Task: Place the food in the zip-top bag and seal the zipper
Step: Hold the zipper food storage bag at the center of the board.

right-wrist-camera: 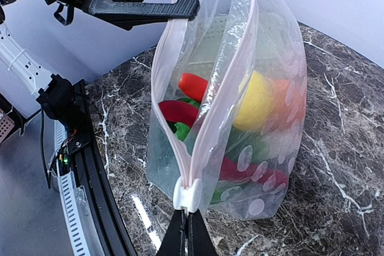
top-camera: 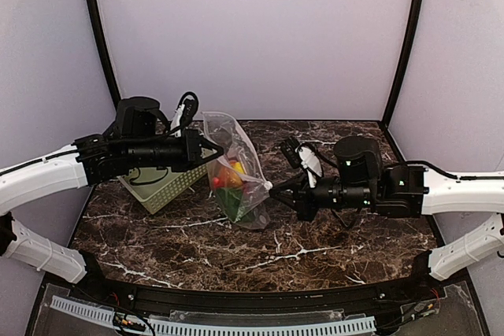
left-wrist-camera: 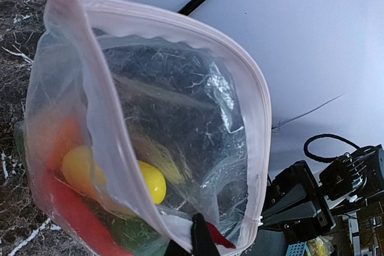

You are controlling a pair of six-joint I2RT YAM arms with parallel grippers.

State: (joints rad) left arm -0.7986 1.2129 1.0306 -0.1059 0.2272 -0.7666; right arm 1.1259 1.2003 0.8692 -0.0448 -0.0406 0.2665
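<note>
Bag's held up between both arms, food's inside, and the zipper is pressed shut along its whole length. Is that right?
Not the zipper: it is open, its two strips gaping apart above the food, as the right wrist view shows. The rest stands: the bag is held up with the food inside.

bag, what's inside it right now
Inside the bag: a yellow round piece, red chili, green pieces and an orange piece beside the yellow. The dotted plastic blurs the bottom of the pile, so no bok choy can be made out.
</note>
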